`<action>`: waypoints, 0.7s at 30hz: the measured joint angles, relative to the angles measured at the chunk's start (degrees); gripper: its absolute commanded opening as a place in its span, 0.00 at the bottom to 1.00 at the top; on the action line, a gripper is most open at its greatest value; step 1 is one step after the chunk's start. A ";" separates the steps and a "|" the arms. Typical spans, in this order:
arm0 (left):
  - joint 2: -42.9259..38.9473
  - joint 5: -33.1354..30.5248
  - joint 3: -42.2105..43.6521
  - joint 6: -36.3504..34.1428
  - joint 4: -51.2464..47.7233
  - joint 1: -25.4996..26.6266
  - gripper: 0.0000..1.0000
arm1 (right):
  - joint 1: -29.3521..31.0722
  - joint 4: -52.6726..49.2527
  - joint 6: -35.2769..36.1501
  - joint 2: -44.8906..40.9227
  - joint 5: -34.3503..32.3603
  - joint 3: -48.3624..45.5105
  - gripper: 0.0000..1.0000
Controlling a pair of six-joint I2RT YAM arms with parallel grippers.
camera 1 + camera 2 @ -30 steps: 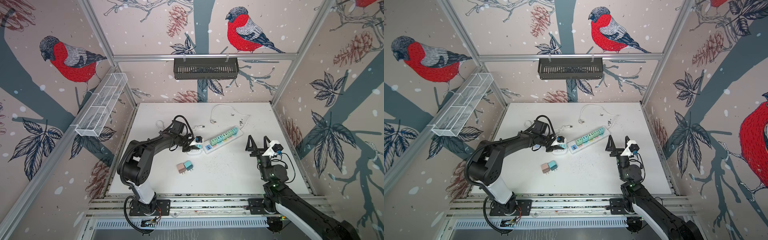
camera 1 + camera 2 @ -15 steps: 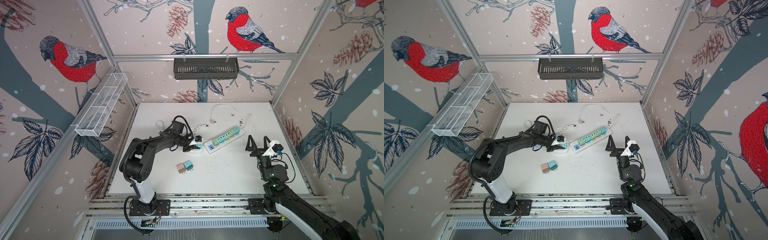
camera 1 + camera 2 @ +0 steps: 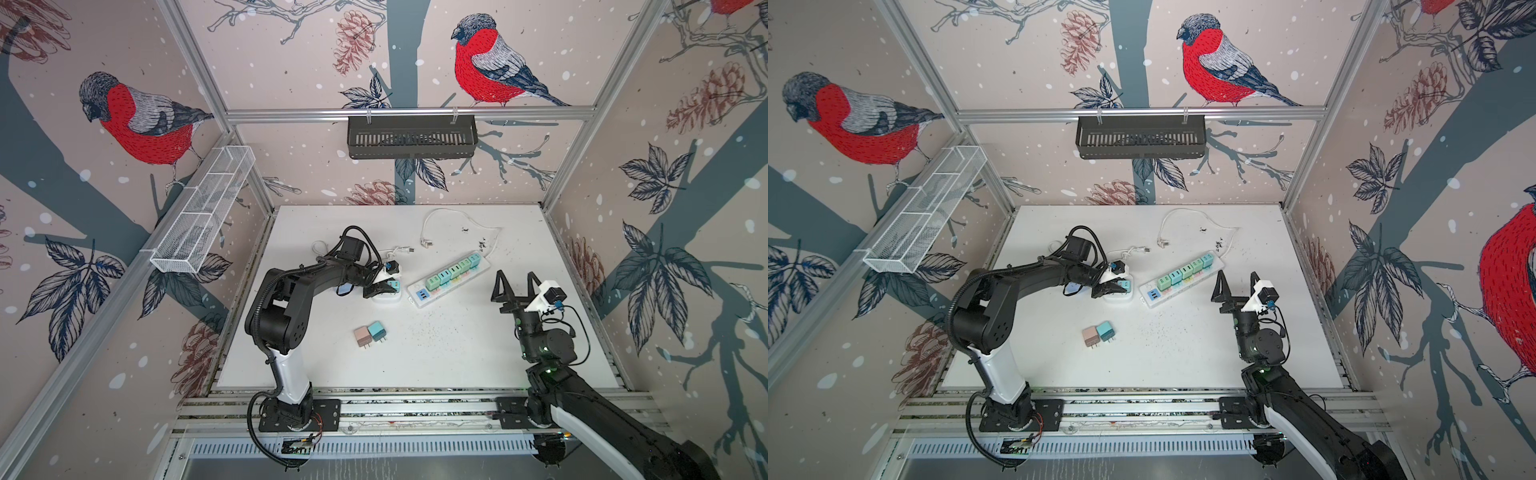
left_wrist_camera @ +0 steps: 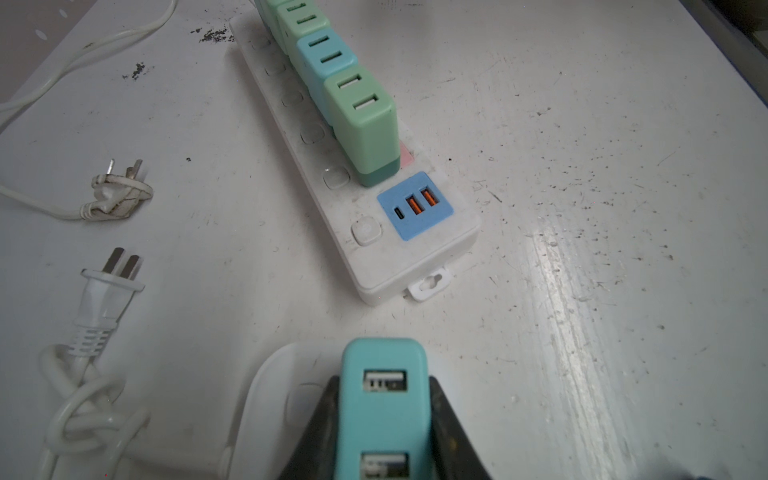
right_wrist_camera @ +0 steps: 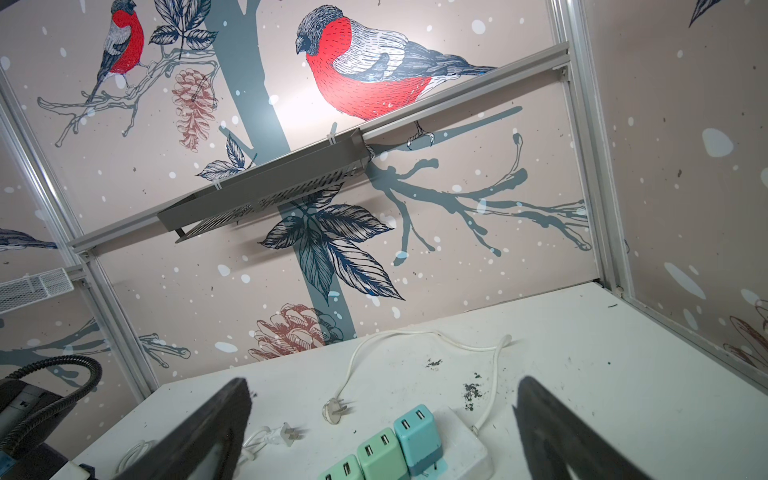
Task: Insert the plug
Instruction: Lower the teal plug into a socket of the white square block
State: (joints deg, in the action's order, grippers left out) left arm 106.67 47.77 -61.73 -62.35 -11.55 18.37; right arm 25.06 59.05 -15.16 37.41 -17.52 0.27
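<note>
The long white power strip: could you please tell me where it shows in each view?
Top view: power strip lies diagonally, mid-picture.
Top view: strip, same place.
Left wrist view: strip beyond the held teal USB charger.
Right wrist view: cord end, framed by the right gripper.
Shared landmark: its cord's loose plug.

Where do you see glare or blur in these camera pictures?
Left wrist view: a bright glare streak on the table beside the power strip; right wrist view: a light hotspot on the wall by the bird, and the near fingers look soft; both top views: even light, no strong glare.
</note>
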 measured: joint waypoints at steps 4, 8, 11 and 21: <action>0.79 0.83 -0.31 -0.33 0.35 -0.02 0.00 | -0.02 0.00 -0.02 0.17 0.02 0.00 1.00; 0.83 1.14 -0.20 -0.63 0.48 -0.02 0.15 | -0.09 0.00 -0.02 0.22 0.07 0.00 1.00; 0.42 1.03 0.52 -0.57 1.40 -0.02 0.47 | -0.09 0.00 -0.02 0.22 0.17 0.00 1.00; -2.82 -6.27 3.89 0.98 0.66 -0.09 0.98 | -0.17 0.00 -0.02 0.28 0.24 0.00 1.00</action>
State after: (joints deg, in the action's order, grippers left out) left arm 103.85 41.50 -57.84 -61.36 -10.90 18.28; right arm 24.88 59.05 -15.18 37.69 -17.28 0.27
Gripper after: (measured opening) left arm 0.999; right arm 0.997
